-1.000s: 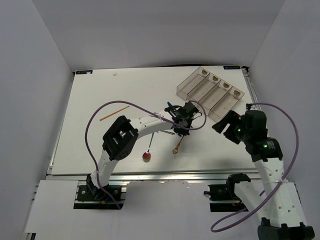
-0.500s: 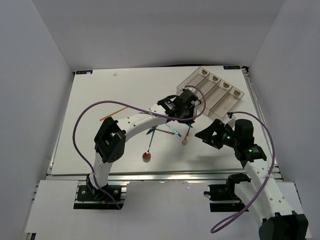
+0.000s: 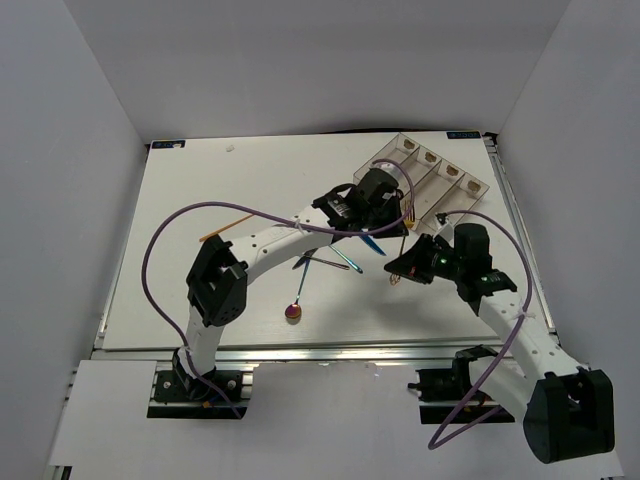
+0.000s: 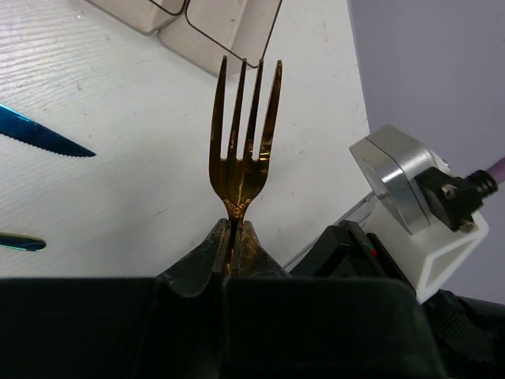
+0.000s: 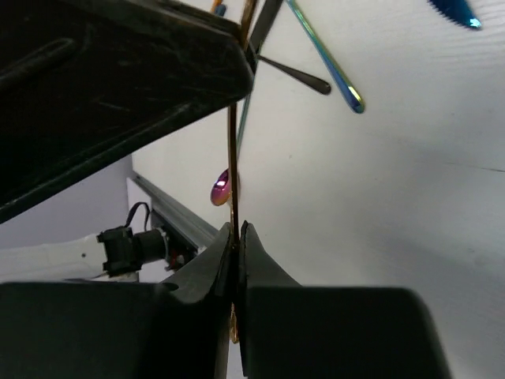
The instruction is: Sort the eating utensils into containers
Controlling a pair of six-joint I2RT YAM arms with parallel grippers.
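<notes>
The gold fork is held by both grippers. My left gripper is shut on its neck, tines pointing at the corner of the clear tray of containers. My right gripper is shut on the lower end of the fork's handle. From above, the left gripper hangs just in front of the tray, and the right gripper sits just below it. A blue knife, iridescent utensils, a purple spoon and an orange chopstick lie on the table.
The blue knife's serrated blade lies left of the fork. The purple spoon bowl, an iridescent handle and a black handle lie beyond the right gripper. Purple cables arc over both arms. The table's metal rail runs along the near edge.
The left arm carried the gold fork up and right toward the tray. The right arm swung left to the fork, and its open jaws closed on the handle.
</notes>
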